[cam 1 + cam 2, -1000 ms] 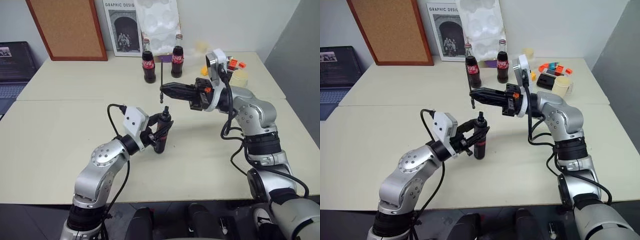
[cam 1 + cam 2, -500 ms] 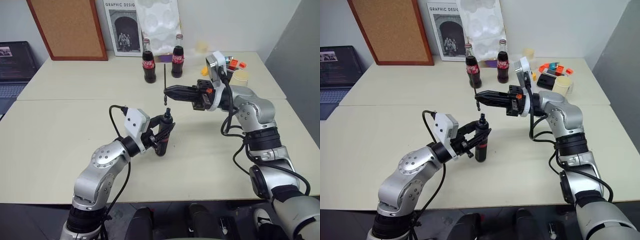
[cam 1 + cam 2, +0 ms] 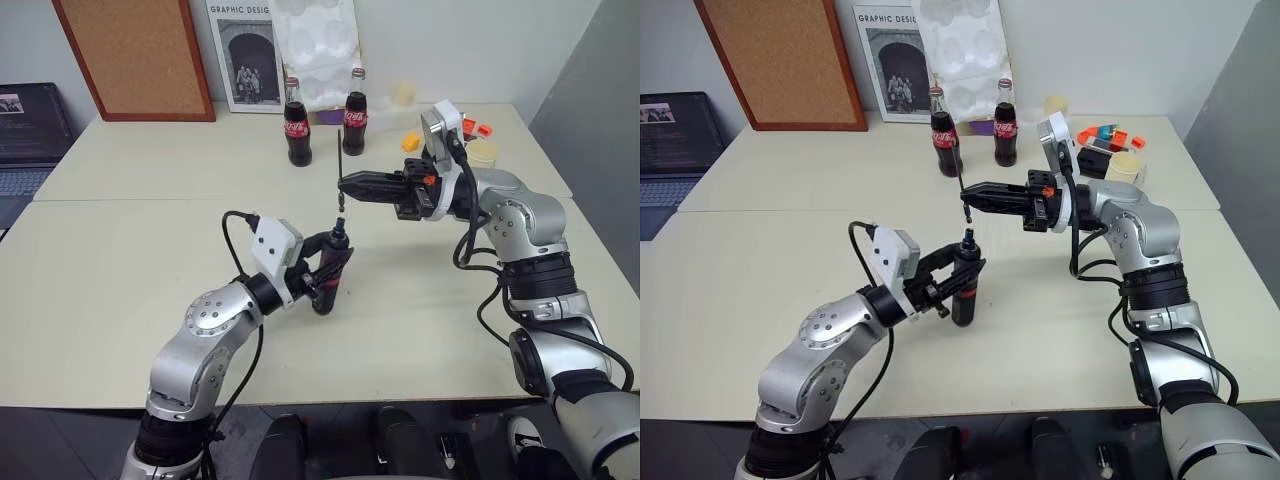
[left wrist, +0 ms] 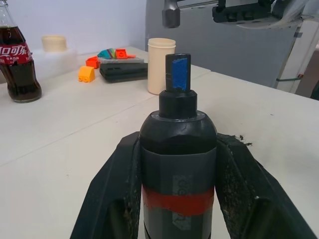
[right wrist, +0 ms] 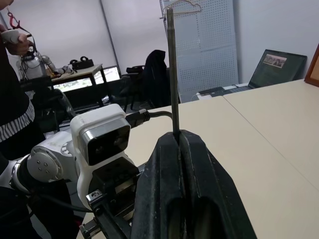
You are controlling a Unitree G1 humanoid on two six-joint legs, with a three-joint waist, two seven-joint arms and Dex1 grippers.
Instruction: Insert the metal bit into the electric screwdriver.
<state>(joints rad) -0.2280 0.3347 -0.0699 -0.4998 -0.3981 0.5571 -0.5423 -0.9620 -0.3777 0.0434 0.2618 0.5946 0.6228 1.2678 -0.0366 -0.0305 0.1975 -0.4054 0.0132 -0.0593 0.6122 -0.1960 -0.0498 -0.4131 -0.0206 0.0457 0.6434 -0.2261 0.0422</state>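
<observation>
I see my left gripper (image 3: 958, 282) clamped on the electric screwdriver (image 3: 963, 283), upright above the table (image 3: 760, 260), my right gripper (image 3: 968, 197) pinching the metal bit (image 3: 961, 180) vertical, just above the screwdriver's tip, apart from it

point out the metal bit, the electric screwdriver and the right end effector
metal bit (image 3: 340, 183), left eye view, middle of the thin rod
electric screwdriver (image 4: 178, 149), left wrist view, dark body above the red band
right end effector (image 3: 345, 184), left eye view, fingertips pinching the bit
</observation>
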